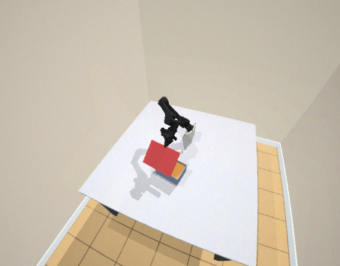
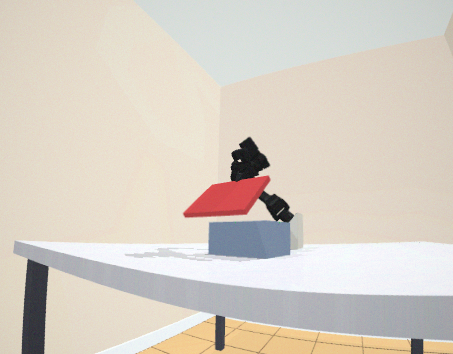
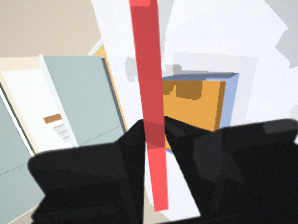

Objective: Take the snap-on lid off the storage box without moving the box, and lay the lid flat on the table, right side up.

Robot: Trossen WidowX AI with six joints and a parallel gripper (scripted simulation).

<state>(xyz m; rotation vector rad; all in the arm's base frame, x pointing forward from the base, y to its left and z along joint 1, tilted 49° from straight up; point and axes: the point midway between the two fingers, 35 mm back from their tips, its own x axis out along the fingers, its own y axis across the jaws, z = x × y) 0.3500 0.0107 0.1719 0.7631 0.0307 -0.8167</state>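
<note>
The red lid is off the box, held in the air above it and tilted, its near edge lower in the exterior view. My gripper is shut on the lid's far edge; the wrist view shows the lid edge-on between the fingertips. The blue box stands upright on the table, open, with an orange interior. In the top view the lid covers the box's left part.
The white table carries the box. A thin pale upright panel stands behind the box, beside the arm. The arm's and lid's shadows fall left of the box. The table's left edge lies beyond them.
</note>
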